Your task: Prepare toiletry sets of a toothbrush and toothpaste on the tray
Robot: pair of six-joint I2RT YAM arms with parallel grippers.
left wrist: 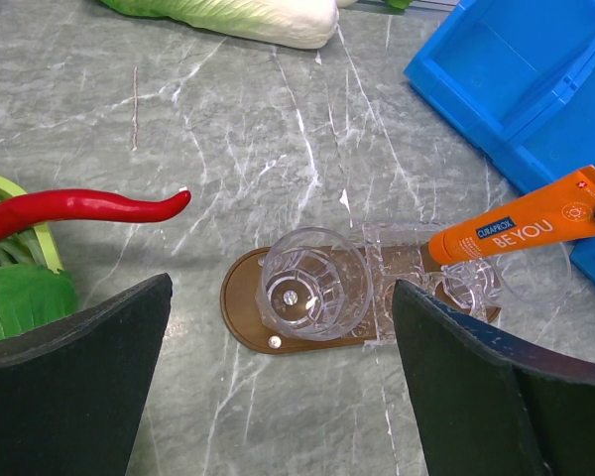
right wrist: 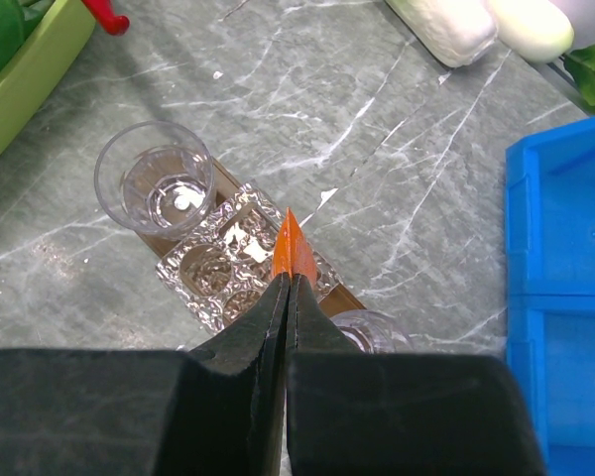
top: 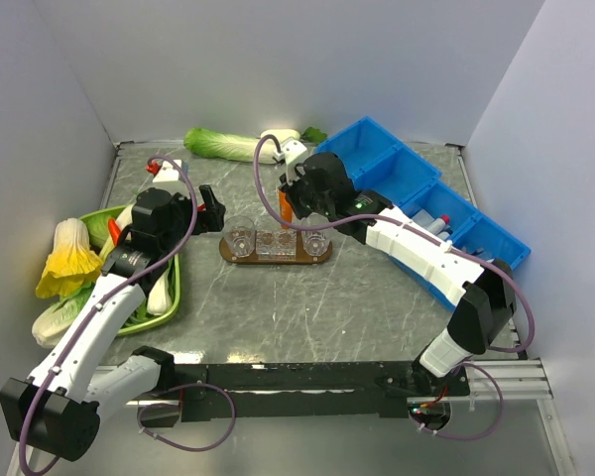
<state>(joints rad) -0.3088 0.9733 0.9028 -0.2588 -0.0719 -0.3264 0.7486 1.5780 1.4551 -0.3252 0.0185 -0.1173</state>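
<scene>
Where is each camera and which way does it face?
Top external: above and behind the robot, facing down on the flat dark-brown wooden tray; both arms show.
Left wrist: above the tray, facing down; open left gripper shows.
Right wrist: above the tray, facing down; right gripper shows, shut on the small orange toothpaste tube.
Shared: both wrist views show tray and tube.

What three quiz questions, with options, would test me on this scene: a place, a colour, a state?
1. Where is the orange toothpaste tube? A in the left end effector; B in the right end effector, above the dark-brown wooden tray; C lying loose.
2. What colour are the rectangular plastic bins? A blue; B yellow; C black.
3. The left end effector is: A open, empty; B shut, empty; C shut on the tube.
B: its fingers pinch the tube. A: blue in every view. A: its fingers stand wide apart.
</scene>
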